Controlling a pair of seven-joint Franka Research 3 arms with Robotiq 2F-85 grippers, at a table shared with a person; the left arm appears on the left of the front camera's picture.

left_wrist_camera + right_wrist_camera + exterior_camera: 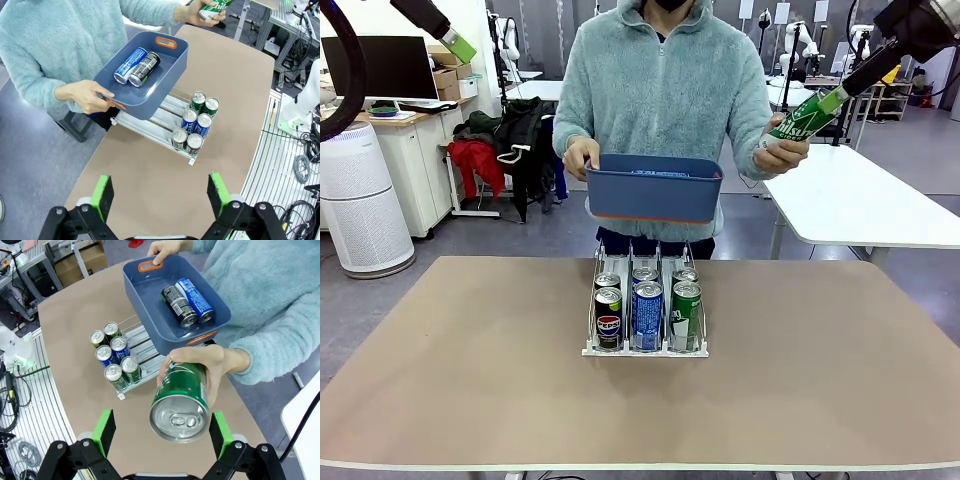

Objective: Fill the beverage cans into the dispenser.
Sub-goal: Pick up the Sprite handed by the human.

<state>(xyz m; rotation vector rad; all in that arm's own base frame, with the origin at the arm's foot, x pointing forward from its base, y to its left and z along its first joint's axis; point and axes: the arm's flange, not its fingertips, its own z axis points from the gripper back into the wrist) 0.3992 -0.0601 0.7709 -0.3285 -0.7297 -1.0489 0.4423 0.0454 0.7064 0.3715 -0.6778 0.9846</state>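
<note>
While a person (665, 90) in a pale teal fleece stands at the far side of the tan table (470, 380), one hand (212, 362) holds a green aluminium drink can (180, 400) up high, its silver top toward the right gripper (162, 427).

Right gripper: fingers spread wide, green pads (105, 426) on either side of the can with a gap on each side; nothing pinched. Front view: the can is tilted at the tip of that arm, well above the table's right part.

The person's other hand (90, 95) grips the orange handle of a dark blue rectangular plastic bin (150, 100), held in the air just above the rear of the rack. Inside lie two cans on their sides, touching: a blue-and-white can (129, 65) and a dark can (145, 69).

Clear-and-white plastic dispenser rack (645, 352): table centre, three lanes, two upright cans in each. Front row, left to right in the front view: dark Pepsi-marked can (609, 320), blue upright can (647, 317), green upright can (686, 316). Rear cans stand touching them.

Left gripper (161, 192): fingers spread, empty, raised high, well apart from the rack.
</note>
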